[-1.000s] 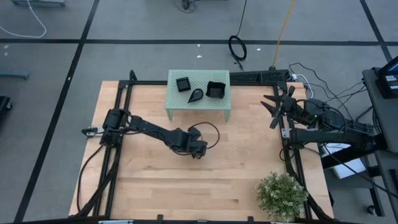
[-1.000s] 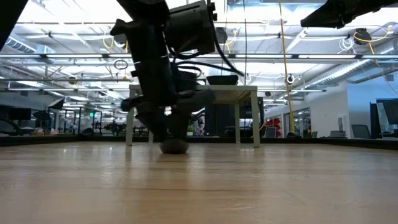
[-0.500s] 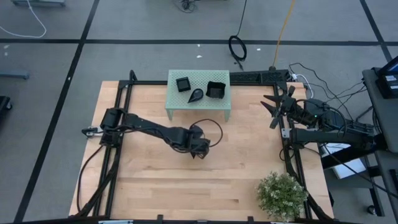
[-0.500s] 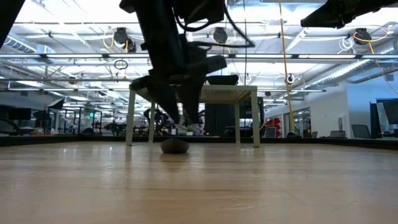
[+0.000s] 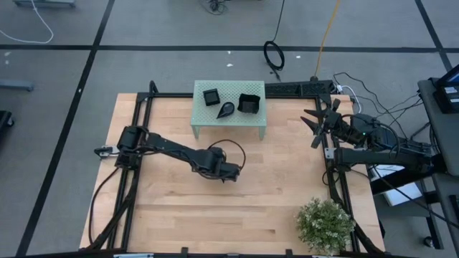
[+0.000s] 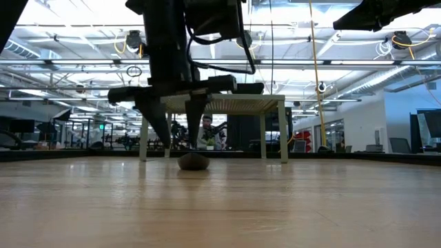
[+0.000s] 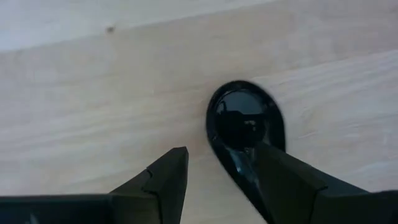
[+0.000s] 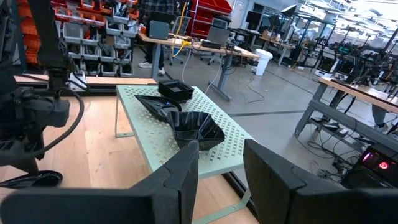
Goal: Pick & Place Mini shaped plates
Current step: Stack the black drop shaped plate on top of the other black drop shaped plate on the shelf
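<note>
The left pincer (image 7: 214, 180) hangs half open over a glossy black teardrop-shaped mini plate (image 7: 244, 127) (gripping nothing) near the wooden surface's (image 5: 172, 208) middle. The right pincer (image 5: 315, 124), parted and empty, waits at the right edge.

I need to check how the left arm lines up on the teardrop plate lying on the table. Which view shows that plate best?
The left wrist view: the teardrop plate shows near its centre, glossy, between the open left gripper jaws. The low view shows a small edge-on lump; the high view hides it under the arm; the right wrist view catches an edge.

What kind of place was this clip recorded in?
Most likely a large robotics lab or workshop. The low view shows a high ceiling with exposed lighting and cabling; the right wrist view shows workbenches and racks of parts bins beyond the wooden table.
</note>
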`<move>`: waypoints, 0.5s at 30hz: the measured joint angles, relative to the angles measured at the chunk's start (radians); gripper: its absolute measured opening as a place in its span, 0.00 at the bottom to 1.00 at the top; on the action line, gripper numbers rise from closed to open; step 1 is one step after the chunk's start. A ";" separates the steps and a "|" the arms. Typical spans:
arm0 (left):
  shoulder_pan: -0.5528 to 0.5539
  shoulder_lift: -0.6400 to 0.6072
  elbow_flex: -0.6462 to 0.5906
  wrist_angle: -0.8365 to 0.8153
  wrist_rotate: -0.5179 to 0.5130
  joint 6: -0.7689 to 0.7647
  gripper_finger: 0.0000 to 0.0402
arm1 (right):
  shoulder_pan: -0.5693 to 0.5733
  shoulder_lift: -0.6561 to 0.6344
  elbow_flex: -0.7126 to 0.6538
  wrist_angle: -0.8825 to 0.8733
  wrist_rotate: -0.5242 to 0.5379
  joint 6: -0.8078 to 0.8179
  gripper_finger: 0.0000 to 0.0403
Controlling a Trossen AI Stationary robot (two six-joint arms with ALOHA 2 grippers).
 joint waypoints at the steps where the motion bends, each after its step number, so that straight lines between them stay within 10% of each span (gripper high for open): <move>1: -0.004 0.008 -0.001 -0.001 0.000 -0.011 0.48 | 0.000 0.000 0.000 0.000 0.000 0.000 0.29; 15: -0.025 0.088 0.000 -0.001 0.026 -0.077 0.39 | 0.000 0.000 0.000 0.000 0.000 0.000 0.29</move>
